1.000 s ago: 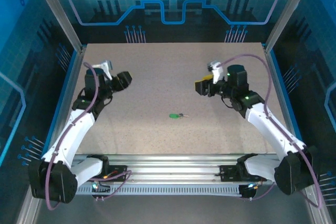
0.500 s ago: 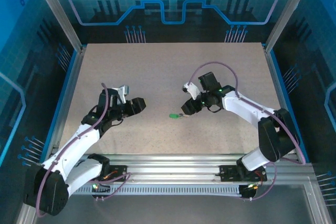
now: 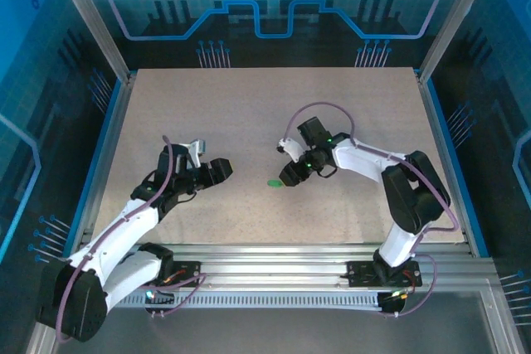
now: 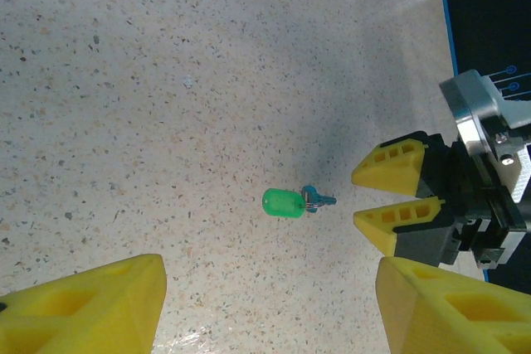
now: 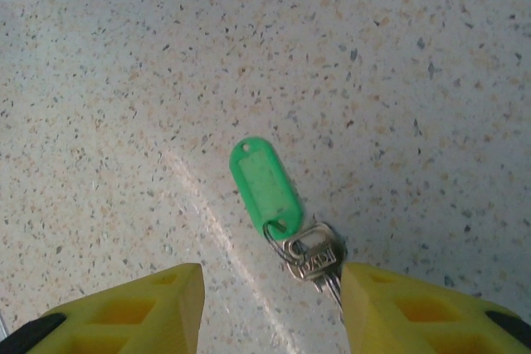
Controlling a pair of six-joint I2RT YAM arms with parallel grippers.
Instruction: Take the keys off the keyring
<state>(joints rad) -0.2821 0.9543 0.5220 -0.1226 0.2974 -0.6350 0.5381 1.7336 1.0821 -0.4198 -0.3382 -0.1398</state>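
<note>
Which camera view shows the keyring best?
The right wrist view: the keyring is close, linking the green tag and silvery keys. In the left wrist view it is a tiny blur; from the top, too small to tell.

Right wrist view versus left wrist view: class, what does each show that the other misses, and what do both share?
Right wrist view: the thin grey metal keyring threaded through the oval green plastic tag, with the flat silvery keys clearly resolved. Left wrist view: the right tool seen from outside, open, beside the bunch, framed by the left tool. Both: the tag and keys lying on the speckled tabletop.
</note>
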